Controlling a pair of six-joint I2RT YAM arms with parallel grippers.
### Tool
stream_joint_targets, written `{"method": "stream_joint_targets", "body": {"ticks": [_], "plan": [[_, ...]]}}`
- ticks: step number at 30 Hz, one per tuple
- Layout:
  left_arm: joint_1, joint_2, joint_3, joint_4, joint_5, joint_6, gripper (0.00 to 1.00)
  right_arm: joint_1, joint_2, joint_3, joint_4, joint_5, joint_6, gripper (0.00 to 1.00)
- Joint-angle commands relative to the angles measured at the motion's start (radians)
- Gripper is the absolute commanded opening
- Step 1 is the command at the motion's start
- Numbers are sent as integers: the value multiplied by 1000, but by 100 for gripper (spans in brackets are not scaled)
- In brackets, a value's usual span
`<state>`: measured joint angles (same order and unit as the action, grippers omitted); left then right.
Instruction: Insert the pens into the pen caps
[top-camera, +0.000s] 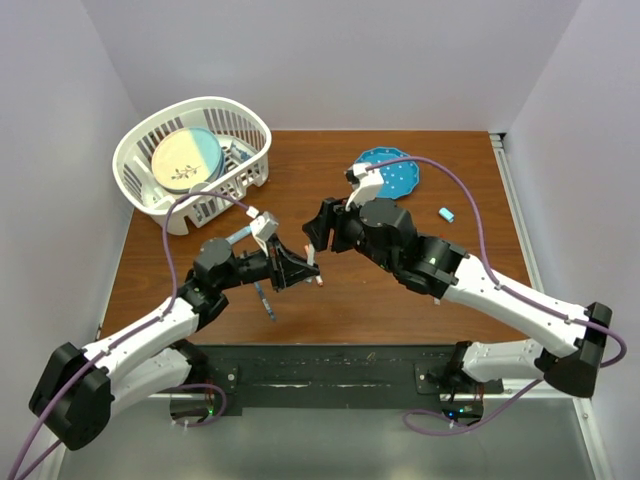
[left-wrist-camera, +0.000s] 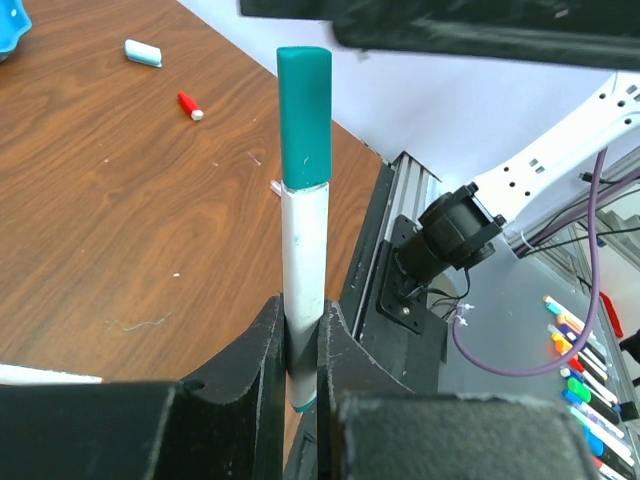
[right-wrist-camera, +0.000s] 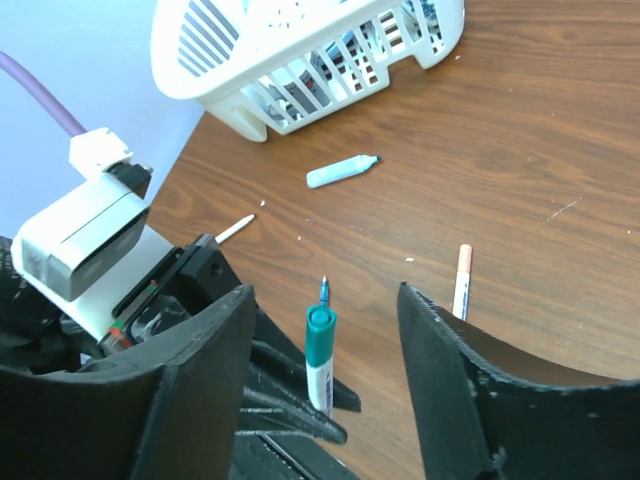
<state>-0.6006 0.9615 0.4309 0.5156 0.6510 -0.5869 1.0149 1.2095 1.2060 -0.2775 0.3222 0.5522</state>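
Your left claw (left-wrist-camera: 302, 330) is clamped on a white pen (left-wrist-camera: 303, 240) at frame centre, with a green cap (left-wrist-camera: 304, 115) on its top end. Your right claw (right-wrist-camera: 322, 300) gapes wide and empty, the cap showing between its fingers. A red cap (left-wrist-camera: 189, 105) lies on the surface (left-wrist-camera: 100, 220), upper left.

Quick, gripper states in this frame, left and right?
Left gripper: shut on the teal-capped white pen.
Right gripper: open, holding nothing.
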Motion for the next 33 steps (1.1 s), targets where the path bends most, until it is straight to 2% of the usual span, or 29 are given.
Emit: {"method": "stream_joint_targets", "body": {"ticks": [1, 6, 9, 10, 11, 13, 14, 15, 26, 30, 33], "plan": [[-1, -12, -4, 69, 30, -10, 0, -3, 18, 43, 21, -35, -32, 57], [-1, -3, -3, 84, 41, -14, 0, -2, 31, 10, 58, -84, -11, 52], [-1, 0, -1, 87, 36, -14, 0, -1, 35, -11, 67, -91, 0, 45], [-1, 0, -1, 87, 36, -16, 0, -2, 32, -17, 80, -94, 3, 40], [-1, 0, -1, 89, 36, -16, 0, -1, 30, -25, 87, -94, 5, 30], [-1, 3, 2, 92, 33, -16, 0, -2, 33, -37, 95, -112, 3, 16], [1, 3, 2, 93, 29, -17, 0, -2, 33, -43, 96, -123, 6, 5], [1, 2, 5, 95, 16, -22, 0, -2, 33, -58, 95, -138, 6, 1], [9, 46, 77, 119, -103, 30, 0, -1, 33, -232, 120, -419, 57, 0], [28, 94, 91, 147, -93, 29, 0, 5, 30, -299, 124, -469, 101, 0], [93, 124, 65, 279, -16, -60, 0, 10, 12, -347, 146, -535, 109, 0]]}}
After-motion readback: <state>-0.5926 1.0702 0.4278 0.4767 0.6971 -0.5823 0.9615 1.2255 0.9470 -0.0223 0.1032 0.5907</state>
